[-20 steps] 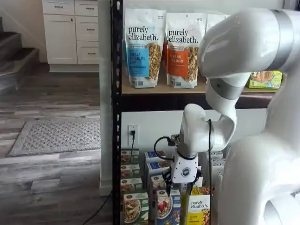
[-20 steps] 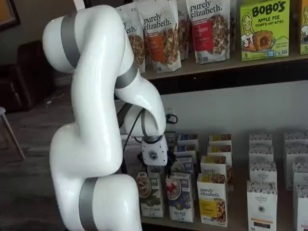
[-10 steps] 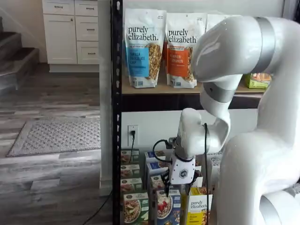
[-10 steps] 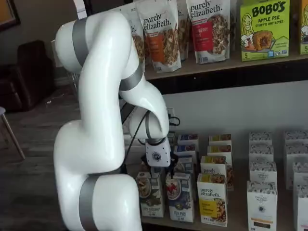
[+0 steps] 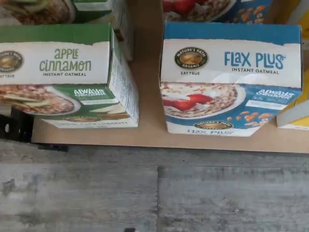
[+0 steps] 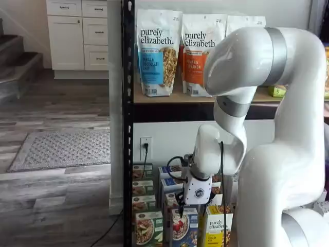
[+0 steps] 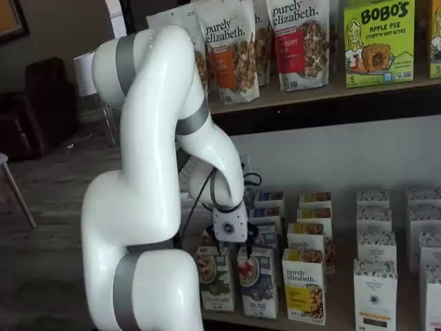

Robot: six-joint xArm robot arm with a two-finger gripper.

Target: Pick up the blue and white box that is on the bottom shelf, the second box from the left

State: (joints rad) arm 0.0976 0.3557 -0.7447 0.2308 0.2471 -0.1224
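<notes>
Directly below the gripper (image 7: 234, 249) is the floor in front of the shelf; jaw state unclear

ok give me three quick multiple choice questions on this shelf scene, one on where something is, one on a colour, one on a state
1. Where is the pincer?
A. at the upper shelf
B. above the floor in front of the shelf
C. down on the floor

2. What colour is the top of the box beside the blue and white box in the wrist view?
A. green
B. red
C. black

3. How does the blue and white box stand?
A. lying flat
B. lifted off the shelf
C. upright on the bottom shelf

Answers:
1 B: the black fingers hang over the floor in front of the shelf.
2 A: the apple cinnamon box has a green top band.
3 C: it rests upright on the bottom shelf, apart from its neighbour.
</notes>
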